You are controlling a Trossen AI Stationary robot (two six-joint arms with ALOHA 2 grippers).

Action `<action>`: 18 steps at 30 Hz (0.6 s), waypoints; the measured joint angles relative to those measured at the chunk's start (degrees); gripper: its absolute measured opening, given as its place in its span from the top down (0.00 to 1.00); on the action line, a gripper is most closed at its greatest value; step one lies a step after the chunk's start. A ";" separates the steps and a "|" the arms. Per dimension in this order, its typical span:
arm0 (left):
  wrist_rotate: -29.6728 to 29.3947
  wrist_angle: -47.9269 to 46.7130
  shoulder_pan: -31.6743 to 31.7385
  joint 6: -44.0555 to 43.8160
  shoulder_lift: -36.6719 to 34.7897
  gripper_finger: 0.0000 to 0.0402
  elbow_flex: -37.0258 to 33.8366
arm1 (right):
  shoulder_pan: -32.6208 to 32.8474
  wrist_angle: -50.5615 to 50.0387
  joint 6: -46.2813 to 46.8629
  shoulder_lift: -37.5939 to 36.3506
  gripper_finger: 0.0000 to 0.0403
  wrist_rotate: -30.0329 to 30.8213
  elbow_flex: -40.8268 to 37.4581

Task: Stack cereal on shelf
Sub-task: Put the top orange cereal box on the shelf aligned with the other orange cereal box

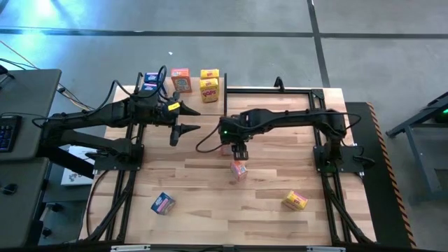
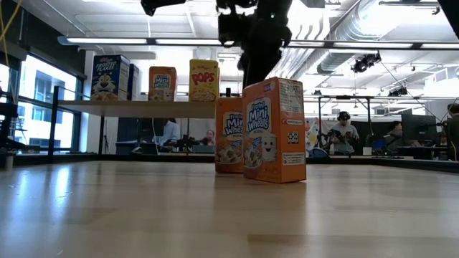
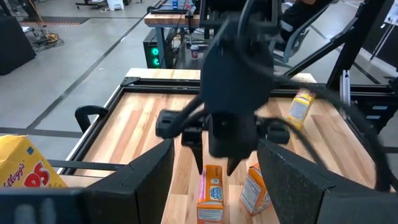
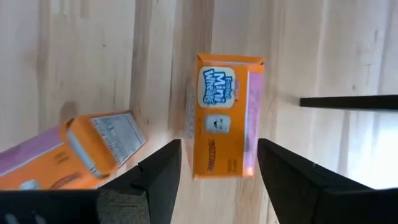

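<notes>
Orange cereal box (image 2: pixel 274 131) is standing upright on the counter (image 2: pixel 143 208) at frame centre in the low view, a second orange box (image 2: pixel 229 135) just behind it. Right gripper (image 1: pixel 240 152) is hovering above the second box, fingers (image 4: pixel 152 183) spread, pinching nothing. Left gripper (image 1: pixel 189 119) is waiting at upper centre-left, fingers spread. Shelf (image 2: pixel 143 105) at upper left is carrying five boxes (image 2: pixel 161 83). Blue box (image 1: pixel 162 204) and yellow box (image 1: pixel 295 201) are lying at lower frame.
</notes>
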 joint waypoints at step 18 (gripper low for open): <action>-0.09 -1.74 -0.01 -0.13 -0.02 0.44 0.00 | 0.02 0.01 0.07 -16.52 0.49 0.08 0.00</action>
